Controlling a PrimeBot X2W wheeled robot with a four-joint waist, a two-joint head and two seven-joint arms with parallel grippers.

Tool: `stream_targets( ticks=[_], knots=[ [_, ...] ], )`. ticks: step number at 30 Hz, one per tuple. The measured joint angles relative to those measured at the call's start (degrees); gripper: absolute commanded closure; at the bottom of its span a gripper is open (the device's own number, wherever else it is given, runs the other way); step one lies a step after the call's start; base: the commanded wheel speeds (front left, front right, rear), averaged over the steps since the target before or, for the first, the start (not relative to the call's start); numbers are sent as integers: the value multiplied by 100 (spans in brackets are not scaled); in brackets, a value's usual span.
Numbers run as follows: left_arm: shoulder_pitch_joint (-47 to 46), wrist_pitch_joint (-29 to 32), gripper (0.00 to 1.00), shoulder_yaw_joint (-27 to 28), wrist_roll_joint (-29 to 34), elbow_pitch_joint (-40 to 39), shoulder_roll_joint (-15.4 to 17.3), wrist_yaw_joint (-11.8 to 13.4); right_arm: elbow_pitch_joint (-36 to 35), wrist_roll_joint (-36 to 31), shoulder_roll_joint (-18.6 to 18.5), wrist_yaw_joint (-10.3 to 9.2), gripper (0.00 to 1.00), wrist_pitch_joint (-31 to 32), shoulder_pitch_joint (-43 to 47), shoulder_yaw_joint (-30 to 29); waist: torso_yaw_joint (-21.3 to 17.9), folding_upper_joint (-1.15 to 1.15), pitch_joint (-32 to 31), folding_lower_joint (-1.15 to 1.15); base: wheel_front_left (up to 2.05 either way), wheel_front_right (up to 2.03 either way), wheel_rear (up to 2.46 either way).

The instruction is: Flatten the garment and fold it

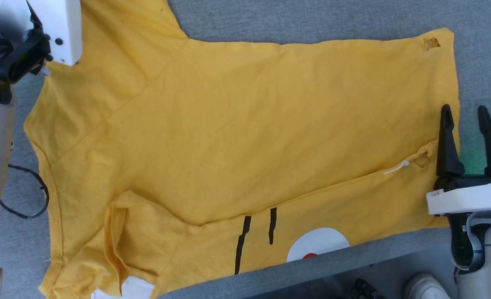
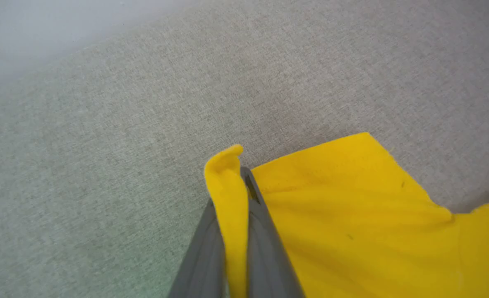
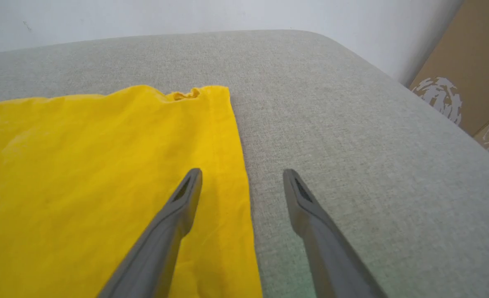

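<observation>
Grey woven upholstery (image 1: 312, 20) forms the work surface, backed by a white wall (image 3: 186, 16), with a cardboard box (image 3: 468, 70) seen beyond its rounded corner. The yellow T-shirt (image 1: 245, 124) is spread lengthwise across this surface, neck end towards the robot's left and hem towards its right, mostly flat with light creases. Along the near edge a strip is turned over so that the print is shown: two black stripes (image 1: 258, 232) and a white circle with a red dot (image 1: 318, 245). A small white tag (image 1: 397, 167) is seen on the fold line near the hem.

The left gripper (image 2: 230, 188) is clamped on the edge of a sleeve, a curled lip of yellow cloth being pinched between its two fingers. The left arm (image 1: 62, 29) is seen over the shirt's far left corner.

The right gripper (image 1: 465, 114) is held with its fingers spread apart at the hem; one finger lies over the yellow cloth, the other over bare upholstery just beside it. Nothing is gripped between them. A black cable (image 1: 29, 195) is looped beside the shirt's left edge.
</observation>
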Motion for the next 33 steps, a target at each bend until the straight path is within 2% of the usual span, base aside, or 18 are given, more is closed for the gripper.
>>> stream_targets(
  ticks=[4,8,10,15,20,23,33],
  knots=[
    [136,-255,100,-34,-62,-160,11,-15,-272,-202,-3,0,0,188,-106,-105,90,0,-98,0,0,0,0],
    [260,-452,100,-101,-148,-358,40,-60,-743,-438,-5,0,0,673,-321,-122,214,0,-189,-1,0,0,0],
    [324,-532,100,-116,-190,-434,56,-65,-889,-377,-48,1,0,1102,-479,-110,279,0,-219,-1,0,0,0],
    [335,-605,100,-168,-224,-578,107,-101,-995,-100,-437,0,0,2495,-884,-327,417,0,-210,-1,0,0,0],
    [335,-621,100,-229,-266,-623,105,-102,-948,309,-660,0,0,3696,-1263,-460,490,0,-133,0,0,0,0],
    [331,-623,100,-276,-296,-646,104,-103,-780,489,-738,-1,0,4207,-1444,-514,525,0,-91,-1,0,0,0],
    [299,-621,100,-399,-314,-654,102,-105,-214,556,-918,0,0,4960,-1822,-443,638,0,-12,-1,0,0,0]
  ],
)
